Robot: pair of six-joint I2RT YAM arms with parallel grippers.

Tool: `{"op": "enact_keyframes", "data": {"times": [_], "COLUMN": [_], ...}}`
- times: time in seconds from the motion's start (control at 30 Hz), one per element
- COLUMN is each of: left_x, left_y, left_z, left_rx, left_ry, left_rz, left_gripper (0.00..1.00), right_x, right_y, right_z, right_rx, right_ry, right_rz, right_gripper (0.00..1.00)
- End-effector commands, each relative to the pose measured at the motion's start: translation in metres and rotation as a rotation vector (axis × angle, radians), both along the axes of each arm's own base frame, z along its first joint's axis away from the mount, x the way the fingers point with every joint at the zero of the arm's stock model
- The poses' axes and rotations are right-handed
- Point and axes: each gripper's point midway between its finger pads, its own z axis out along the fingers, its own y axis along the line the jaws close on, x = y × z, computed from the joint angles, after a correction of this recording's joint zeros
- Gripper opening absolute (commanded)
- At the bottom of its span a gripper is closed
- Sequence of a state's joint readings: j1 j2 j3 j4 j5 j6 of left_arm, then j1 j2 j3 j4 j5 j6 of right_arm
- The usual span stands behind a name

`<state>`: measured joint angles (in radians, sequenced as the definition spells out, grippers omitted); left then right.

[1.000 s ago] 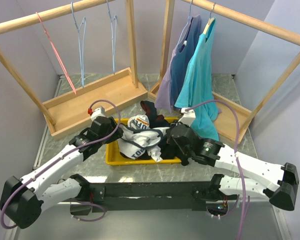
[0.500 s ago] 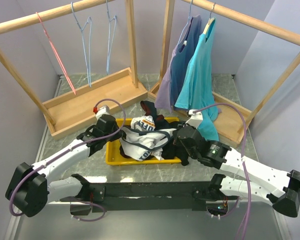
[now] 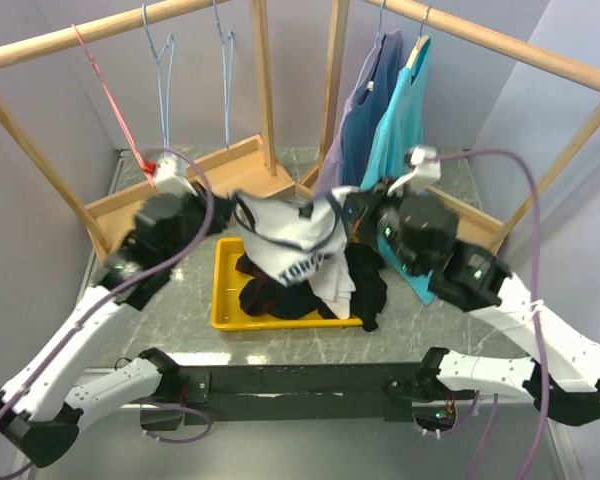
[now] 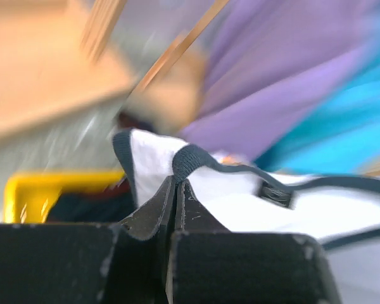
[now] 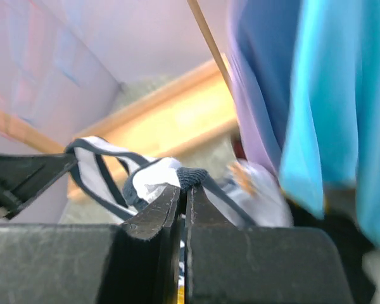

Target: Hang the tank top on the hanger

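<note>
The white tank top [image 3: 290,245] with navy trim hangs stretched between my two grippers above the yellow tray [image 3: 223,300]. My left gripper [image 3: 232,212] is shut on the navy trim at its left side; the left wrist view shows the jaws [image 4: 176,182] pinching that trim, white tank top cloth [image 4: 253,206] beyond. My right gripper [image 3: 342,205] is shut on the trim at its right side, and the right wrist view shows it [image 5: 185,187] clamping a bunched navy edge of the tank top [image 5: 153,177]. Two light-blue hangers [image 3: 163,75] [image 3: 226,70] hang on the left rack's rail.
A pink-red hanger [image 3: 110,95] hangs left of the blue ones. Dark garments [image 3: 280,295] lie in the tray and spill over its right end. A purple shirt [image 3: 355,120] and a turquoise T-shirt [image 3: 400,130] hang on the right rack, close behind my right gripper.
My left gripper has shut on the tank top's trim. Both arms have risen, lifting the tank top out of the tray and spreading it.
</note>
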<state>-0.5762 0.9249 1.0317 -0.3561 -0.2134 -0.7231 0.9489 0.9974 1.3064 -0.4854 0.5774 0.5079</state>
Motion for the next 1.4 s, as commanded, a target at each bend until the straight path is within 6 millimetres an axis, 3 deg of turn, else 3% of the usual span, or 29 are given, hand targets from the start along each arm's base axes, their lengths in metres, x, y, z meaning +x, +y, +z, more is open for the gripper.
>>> {"op": "enact_keyframes", "data": {"times": [0.0,0.03,0.07,0.1,0.13,0.2,0.23,0.3,0.33,0.47,0.57,0.63,0.83,1.1,1.2,1.23,1.27,1.3,1.33,1.37], "left_x": [-0.009,-0.010,-0.017,-0.011,-0.021,-0.016,-0.028,-0.023,-0.035,-0.045,-0.052,-0.058,-0.068,-0.069,-0.057,-0.052,-0.057,-0.034,-0.029,-0.041], "left_y": [0.005,0.005,0.010,0.007,0.014,0.010,0.017,0.014,0.021,0.024,0.029,0.033,0.044,0.040,0.029,0.022,0.022,0.007,0.001,0.005], "left_z": [0.114,0.133,0.178,0.188,0.230,0.257,0.291,0.311,0.337,0.372,0.387,0.392,0.405,0.412,0.397,0.386,0.378,0.337,0.317,0.307], "left_rx": [-0.027,-0.035,-0.069,-0.062,-0.098,-0.100,-0.135,-0.137,-0.166,-0.202,-0.231,-0.241,-0.252,-0.253,-0.233,-0.230,-0.232,-0.189,-0.191,-0.205], "left_ry": [-0.236,-0.270,-0.358,-0.367,-0.447,-0.496,-0.569,-0.606,-0.664,-0.757,-0.811,-0.831,-0.879,-0.893,-0.844,-0.810,-0.796,-0.700,-0.654,-0.654], "left_rz": [-0.043,-0.047,-0.042,-0.040,-0.035,-0.038,-0.034,-0.034,-0.033,-0.036,-0.029,-0.026,0.001,-0.016,-0.043,-0.063,-0.077,-0.092,-0.105,-0.123], "left_gripper": [0.01,0.01,0.01,0.01,0.01,0.01,0.01,0.01,0.01,0.01,0.01,0.01,0.01,0.01,0.01,0.01,0.01,0.01,0.01,0.01], "right_x": [0.010,0.011,0.005,0.009,0.003,0.003,-0.004,-0.008,-0.014,-0.022,-0.025,-0.026,-0.017,-0.021,-0.020,-0.008,-0.017,0.002,0.004,-0.012], "right_y": [-0.003,-0.006,-0.017,-0.016,-0.029,-0.033,-0.046,-0.049,-0.057,-0.064,-0.062,-0.054,-0.029,-0.040,-0.042,-0.028,-0.040,-0.016,-0.014,-0.029], "right_z": [0.104,0.119,0.156,0.169,0.202,0.226,0.252,0.274,0.290,0.316,0.331,0.340,0.338,0.339,0.328,0.305,0.299,0.248,0.225,0.215], "right_rx": [0.038,0.043,0.074,0.077,0.128,0.129,0.173,0.192,0.224,0.261,0.296,0.310,0.320,0.327,0.306,0.276,0.290,0.216,0.239,0.281], "right_ry": [-0.196,-0.222,-0.287,-0.310,-0.367,-0.423,-0.472,-0.534,-0.570,-0.658,-0.707,-0.725,-0.714,-0.721,-0.688,-0.630,-0.618,-0.523,-0.473,-0.468], "right_rz": [-0.006,-0.017,-0.024,-0.032,-0.050,-0.058,-0.073,-0.066,-0.072,-0.079,-0.059,-0.025,0.031,0.003,-0.001,0.009,0.006,0.023,0.026,0.033], "right_gripper": [0.00,0.00,0.00,0.00,0.00,0.00,0.00,0.00,0.00,0.00,0.00,0.00,0.00,0.00,0.00,0.00,0.00,0.00,0.00,0.00]}}
